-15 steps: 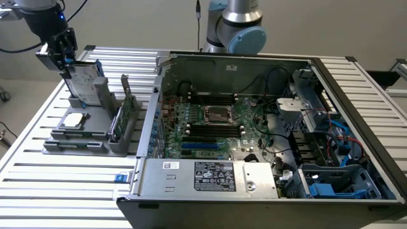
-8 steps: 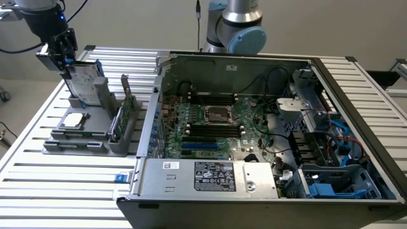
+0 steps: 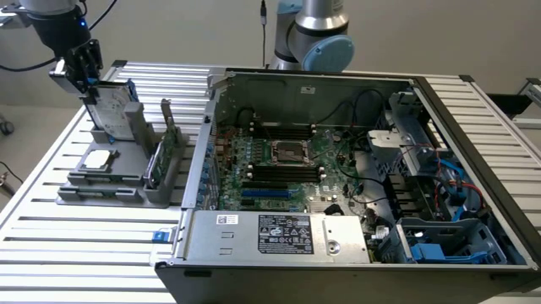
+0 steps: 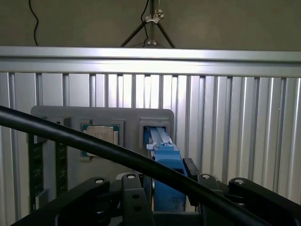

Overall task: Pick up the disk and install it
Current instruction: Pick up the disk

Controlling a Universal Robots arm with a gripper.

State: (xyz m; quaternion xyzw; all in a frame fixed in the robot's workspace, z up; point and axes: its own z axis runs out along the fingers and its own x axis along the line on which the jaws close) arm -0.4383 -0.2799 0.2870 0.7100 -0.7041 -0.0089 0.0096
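The disk (image 3: pixel 114 109) stands upright on its edge in a slot of the grey holder (image 3: pixel 106 190), at the exterior view's left. Its silver face and white label show there. In the wrist view the disk (image 4: pixel 162 146) is seen edge-on, with its blue carrier frame toward the camera. My gripper (image 3: pixel 87 87) hangs over the disk's upper end. Its black fingers (image 4: pixel 192 168) stand on either side of the blue frame, closed on the frame. The gripper (image 4: pixel 167 181) holds the disk.
The holder also carries a small silver chip (image 3: pixel 97 159) and a thin green card (image 3: pixel 165 149). The open computer case (image 3: pixel 406 95) fills the exterior view's middle and right, with a blue-trimmed bay (image 3: pixel 439 247) at its near right corner. A black cable (image 4: pixel 94 143) crosses the wrist view.
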